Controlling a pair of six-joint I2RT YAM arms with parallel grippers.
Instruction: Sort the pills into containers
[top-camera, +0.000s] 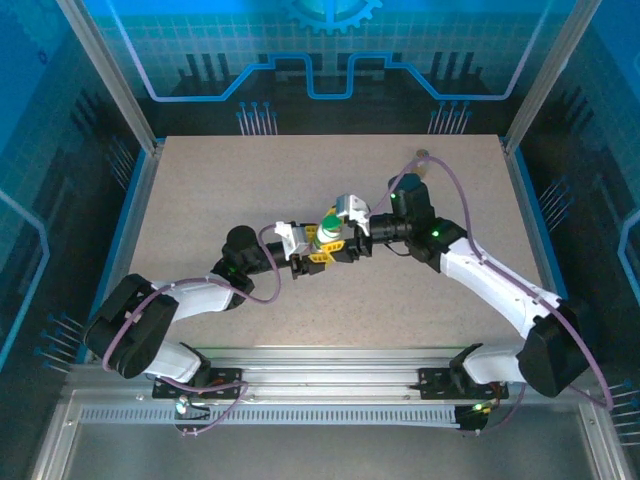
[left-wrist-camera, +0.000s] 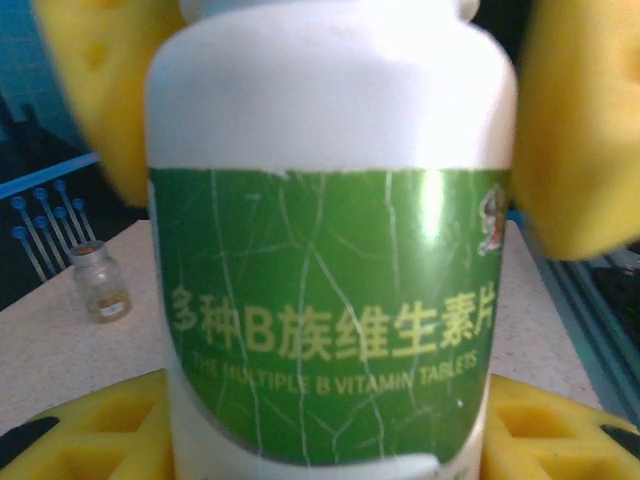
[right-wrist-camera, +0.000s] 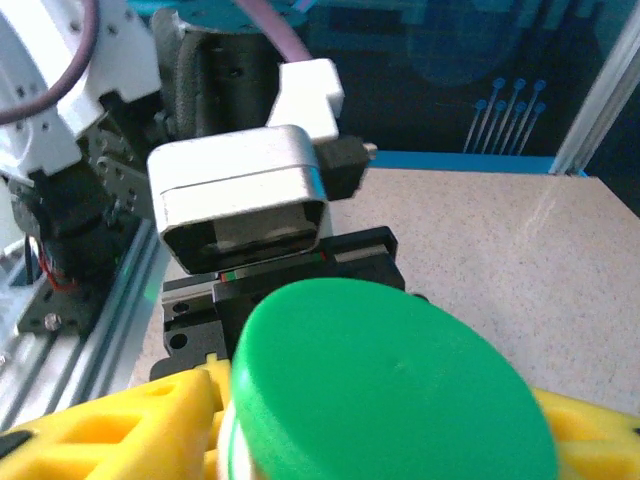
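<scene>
Mid-counter: L claw (top-camera: 318, 250) clenched on white bottle (left-wrist-camera: 330, 300); R claw (top-camera: 345, 226) closing on its upper body, below green cap (right-wrist-camera: 385, 390). Step: handover L to R. Next prob. needs L release w/ R holding.

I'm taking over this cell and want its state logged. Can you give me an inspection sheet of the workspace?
Surface: speckled beige table, no spills seen.
Job's things: white bottle with green cap held at centre between both claws; brownish vial standing apart on the table.
Clutter: nothing seen.
Grippers: left claw shut on the bottle's body; right claw closing on its upper body, below the cap.
Cables: purple cables loop along both arms.
Surroundings: blue-lit panels, aluminium frame.
</scene>
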